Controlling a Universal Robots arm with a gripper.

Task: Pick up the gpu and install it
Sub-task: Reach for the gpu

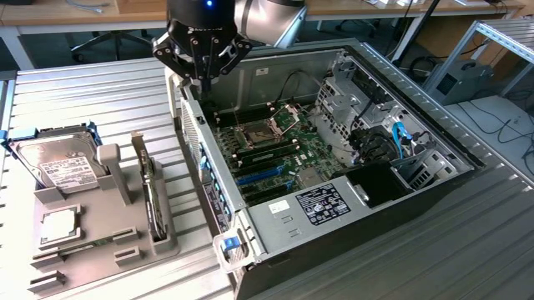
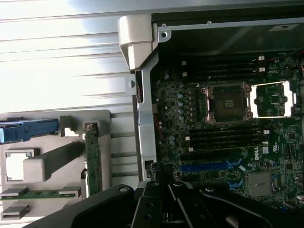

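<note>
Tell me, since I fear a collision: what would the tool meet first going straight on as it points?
Probably the open computer case's grey metal side wall, right below the black tool. Depth is unclear; it might instead reach the green motherboard inside.

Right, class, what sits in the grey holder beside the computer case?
The hard drive, the gpu upright on edge, a square silver chip and a memory stick. The gpu's lower edge is hidden in its slot.
</note>
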